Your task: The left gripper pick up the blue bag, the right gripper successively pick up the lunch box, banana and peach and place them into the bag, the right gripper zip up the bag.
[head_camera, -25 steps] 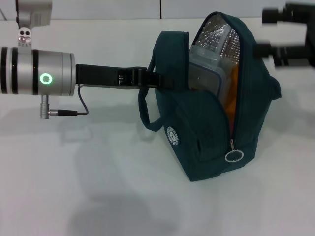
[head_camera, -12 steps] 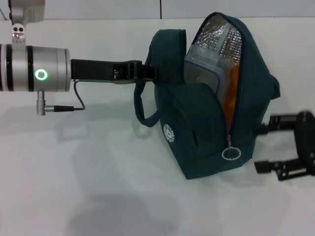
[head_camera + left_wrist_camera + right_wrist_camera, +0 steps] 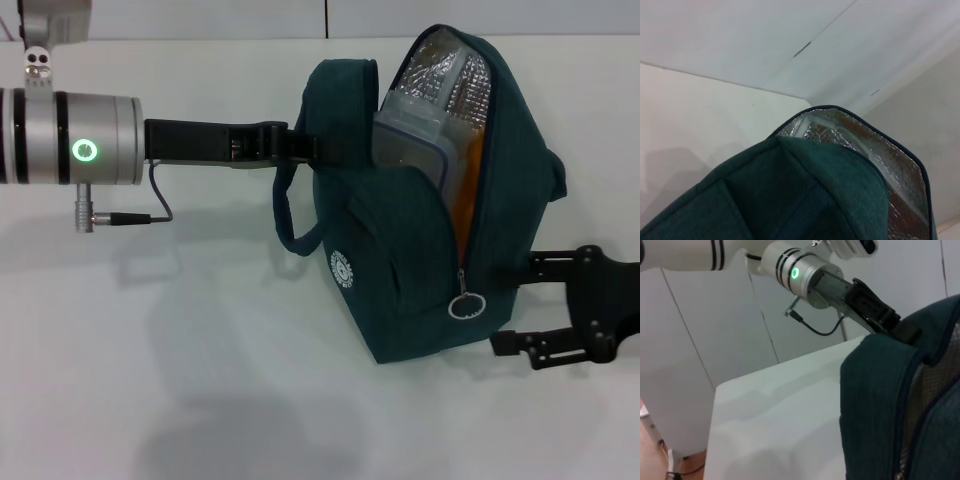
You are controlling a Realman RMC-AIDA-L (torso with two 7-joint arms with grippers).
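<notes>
Near the table's [image 3: 150, 400] middle, the left gripper [image 3: 312, 152] clamps the upright blue bag [image 3: 410, 290] while the open right gripper [image 3: 515, 305] should pinch the zip ring [image 3: 466, 305] squarely, then draw upward.

Left arm: silver cylindrical wrist with green ring light, extends level from left edge of head view. Black left gripper [image 3: 318, 148] at its end, fingers clamped on rear top edge of dark teal fabric bag [image 3: 400, 270], holding it upright.

Right arm: enters low from right edge. Black right gripper [image 3: 512, 302] with fingers spread apart, one above other, tips just beside bag's lower right side.
</notes>
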